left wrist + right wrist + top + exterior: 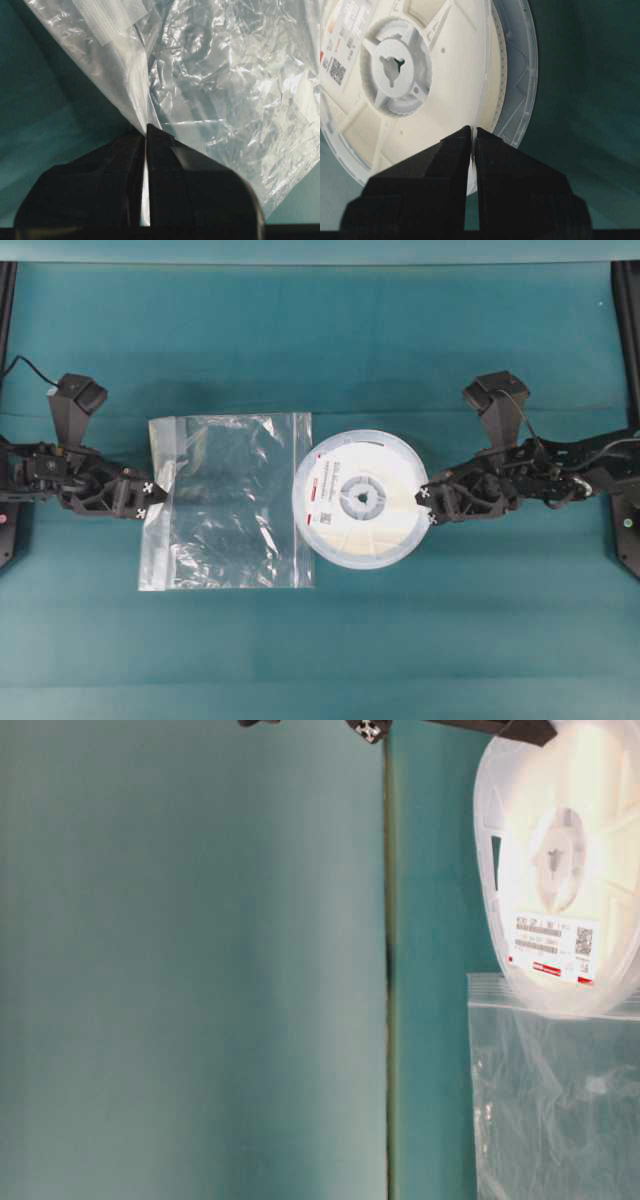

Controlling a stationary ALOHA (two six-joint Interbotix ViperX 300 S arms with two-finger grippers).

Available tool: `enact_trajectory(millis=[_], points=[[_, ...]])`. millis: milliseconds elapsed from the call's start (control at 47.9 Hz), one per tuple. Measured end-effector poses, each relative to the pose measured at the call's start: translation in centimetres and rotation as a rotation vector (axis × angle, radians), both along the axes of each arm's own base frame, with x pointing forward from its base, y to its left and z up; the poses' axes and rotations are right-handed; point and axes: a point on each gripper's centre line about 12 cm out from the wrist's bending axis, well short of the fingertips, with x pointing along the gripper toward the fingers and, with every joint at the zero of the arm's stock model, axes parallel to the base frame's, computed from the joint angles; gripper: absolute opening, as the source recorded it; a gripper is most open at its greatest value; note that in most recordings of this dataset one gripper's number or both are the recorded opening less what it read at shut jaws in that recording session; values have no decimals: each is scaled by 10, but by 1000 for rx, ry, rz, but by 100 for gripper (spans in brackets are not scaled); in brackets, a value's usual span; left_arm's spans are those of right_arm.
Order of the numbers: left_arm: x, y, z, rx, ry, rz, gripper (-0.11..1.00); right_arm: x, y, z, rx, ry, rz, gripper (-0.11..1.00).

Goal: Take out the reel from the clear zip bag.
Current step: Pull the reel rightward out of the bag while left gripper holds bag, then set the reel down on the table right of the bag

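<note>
The reel (362, 500) is a flat white-cream disc with a grey hub and a white label with red marks. It is almost wholly outside the clear zip bag (232, 502), only its left rim overlapping the bag's right edge. My right gripper (428, 505) is shut on the reel's right rim (475, 131). My left gripper (153, 498) is shut on the bag's left edge (146, 127). The table-level view shows the reel (565, 860) above the bag's mouth (555, 1095). The bag looks empty and crinkled.
The table is covered with a teal cloth (320, 660). Black frame posts (626, 320) stand at the far left and right edges. Both arms reach in from the sides at mid-height.
</note>
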Motion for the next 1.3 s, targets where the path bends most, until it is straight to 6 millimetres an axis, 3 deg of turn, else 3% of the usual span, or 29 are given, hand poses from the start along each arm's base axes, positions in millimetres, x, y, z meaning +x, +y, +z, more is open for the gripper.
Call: enact_trajectory(millis=[815,1295], points=[[1,0,0,3,-3,-2,1,-24,2,3,10,1,-9,6],[1,1,0,2,3,-1,1,-27,4,2,25,25,-1,6]])
